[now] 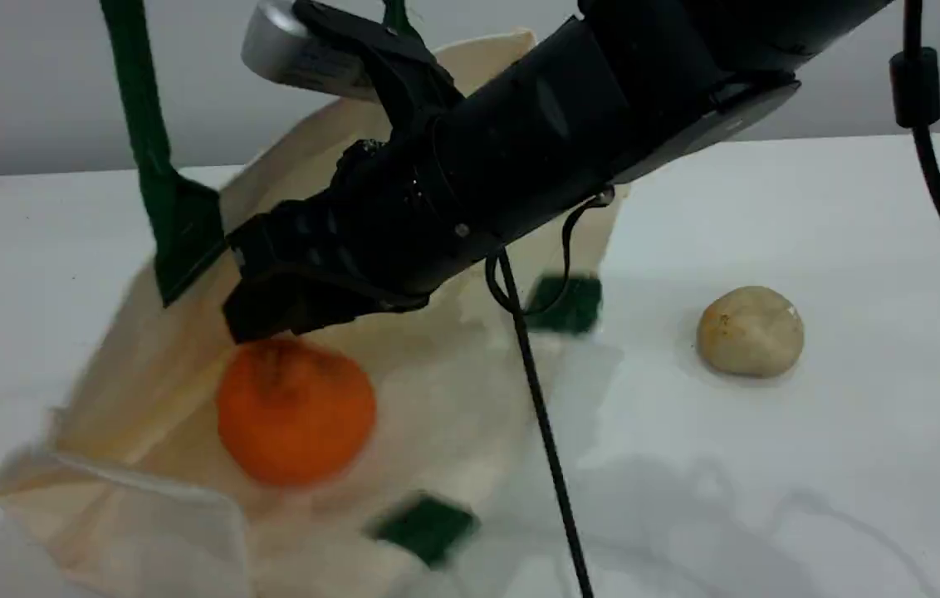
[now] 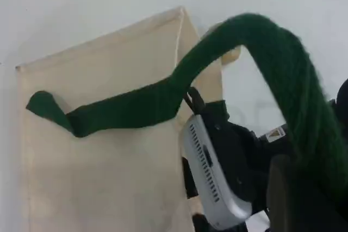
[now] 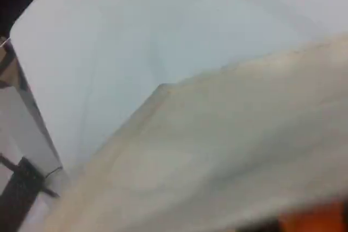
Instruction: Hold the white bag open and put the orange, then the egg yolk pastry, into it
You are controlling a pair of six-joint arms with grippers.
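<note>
The white bag (image 1: pixel 146 399) lies on the table with its mouth lifted. One dark green handle (image 1: pixel 138 108) is pulled taut upward out of the scene view. In the left wrist view that handle (image 2: pixel 272 52) runs down into my left gripper (image 2: pixel 307 199), which is shut on it. My right gripper (image 1: pixel 271 320) reaches into the bag's mouth and stands open. The orange (image 1: pixel 296 415), blurred, sits just beneath it inside the bag on the lower cloth, free of the fingers. The egg yolk pastry (image 1: pixel 750 330) rests on the table to the right of the bag.
The right arm's black cable (image 1: pixel 540 415) hangs across the bag's right side. Green stitched tabs (image 1: pixel 567 303) mark the bag's edges. The right arm's silver wrist camera (image 2: pixel 215 183) shows in the left wrist view. The table's left edge (image 3: pixel 32 107) appears in the right wrist view.
</note>
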